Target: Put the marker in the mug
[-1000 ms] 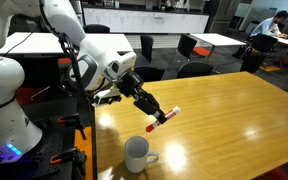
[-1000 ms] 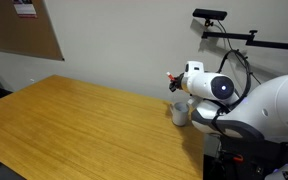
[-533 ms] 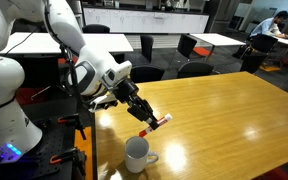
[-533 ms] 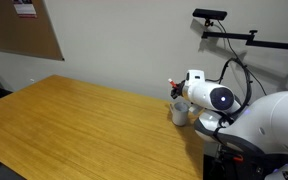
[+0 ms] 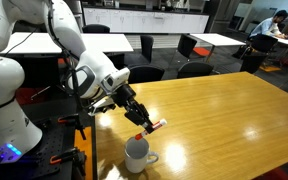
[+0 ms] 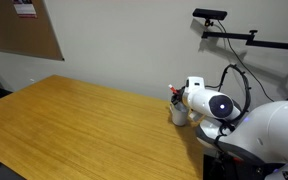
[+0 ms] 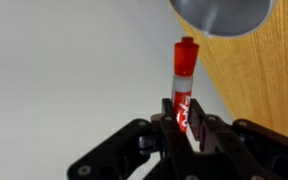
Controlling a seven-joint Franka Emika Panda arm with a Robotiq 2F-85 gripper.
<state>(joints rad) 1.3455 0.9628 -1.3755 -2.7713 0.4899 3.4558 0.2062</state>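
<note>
My gripper point(image 5: 144, 125) is shut on the red marker point(image 5: 152, 127) and holds it just above the white mug point(image 5: 136, 155), which stands near the table's corner. In the wrist view the marker point(image 7: 182, 85) sticks up from between the fingers point(image 7: 182, 128), red cap outward, and the mug's rim point(image 7: 220, 14) shows at the top edge. In an exterior view the gripper point(image 6: 174, 96) sits right over the mug point(image 6: 179, 113), which the arm partly hides; the marker point(image 6: 171, 92) is only a small red spot there.
The wooden table point(image 5: 224, 115) stretches away from the mug; its edge point(image 5: 92, 140) runs close beside the mug. The robot base point(image 5: 4, 110) stands beside that edge. Chairs and other tables are in the background.
The gripper has moved down and toward the mug with the marker still held; the marker now hangs just above the mug's rim.
</note>
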